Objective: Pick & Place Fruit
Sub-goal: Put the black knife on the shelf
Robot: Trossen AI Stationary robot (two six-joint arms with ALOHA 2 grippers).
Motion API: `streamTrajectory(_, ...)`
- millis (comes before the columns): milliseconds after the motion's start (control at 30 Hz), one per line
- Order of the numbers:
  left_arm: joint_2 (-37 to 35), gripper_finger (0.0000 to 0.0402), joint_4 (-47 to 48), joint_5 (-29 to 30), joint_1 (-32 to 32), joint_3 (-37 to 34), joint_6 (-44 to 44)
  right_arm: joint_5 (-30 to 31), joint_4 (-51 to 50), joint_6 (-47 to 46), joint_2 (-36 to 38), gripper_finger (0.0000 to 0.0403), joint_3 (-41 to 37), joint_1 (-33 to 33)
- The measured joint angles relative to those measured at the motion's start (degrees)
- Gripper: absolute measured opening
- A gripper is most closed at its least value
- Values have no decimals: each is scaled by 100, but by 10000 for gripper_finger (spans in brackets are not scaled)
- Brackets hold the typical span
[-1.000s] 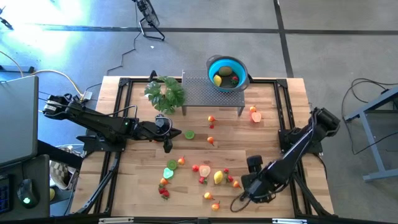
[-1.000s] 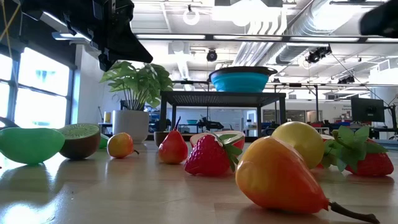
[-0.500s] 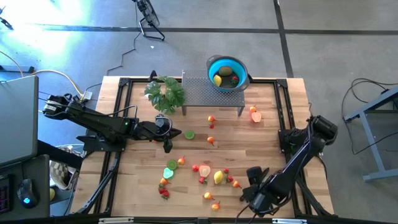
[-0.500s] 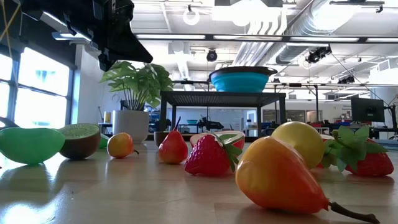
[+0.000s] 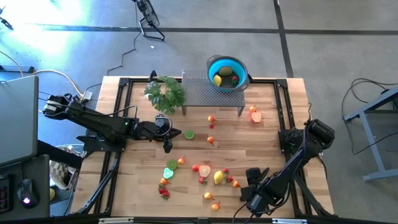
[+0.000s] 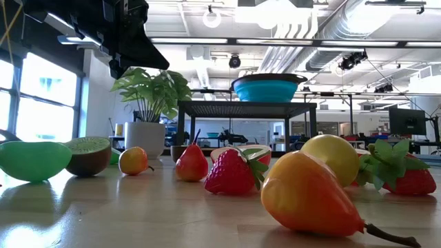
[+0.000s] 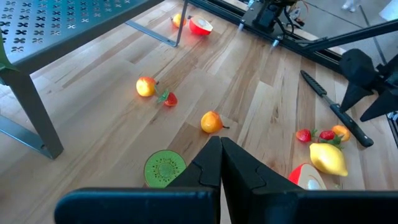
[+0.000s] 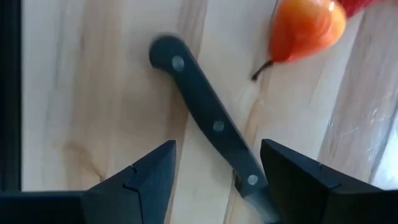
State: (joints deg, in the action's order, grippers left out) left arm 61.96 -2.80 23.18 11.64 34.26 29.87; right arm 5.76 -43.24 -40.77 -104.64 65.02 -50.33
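A: Right claw (image 8: 214, 180) sits low at the near right edge of the wooden slatted surface (image 5: 267, 124), fingers spread wide and empty. Right wrist view has the black-handled riveted knife (image 8: 208, 127) lying between them, a small orange-red toy pear (image 8: 305, 28) just past it.

B: Knife isn't fruit. Which step is this?

A: Reads as the approach for a pick, nothing grasped yet. The claw looks lined up on the knife rather than on any fruit (only a judgement from the wrist view).

B: Left arm?

A: Parked over the left-middle of the surface. Left claw (image 7: 219, 163) pinched fully closed, holding nothing. Green kiwi half (image 7: 164, 168) lies just ahead of it.

B: Where's the fruit?

A: Mostly loose on the surface. Cluster near the front centre: yellow toy lemon (image 5: 218, 177), red toy strawberry (image 5: 164, 193), bright green piece (image 5: 168, 173), and other small bits. A few more sit near the grey perforated metal stand (image 5: 211, 92). The round blue bowl (image 5: 227, 74) sits on the stand's back right corner with a couple of fruits already in it.

B: Next move?

A: The right claw should stay at the knife and close on its handle.
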Motion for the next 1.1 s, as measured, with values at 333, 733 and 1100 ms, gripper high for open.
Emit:
streamTrajectory(333, 1, 0, 57, 0, 0, 2, 0, -103, 326, 2, 2, 227, -315, 2)
streamTrajectory(733, -1, 0, 194, -2, 0, 2, 2, -136, 474, -4, 26, 198, -418, -31)
streamTrajectory(1100, -1, 0, 216, -2, 0, 2, 2, -167, 461, -10, 24, 105, -418, -33)
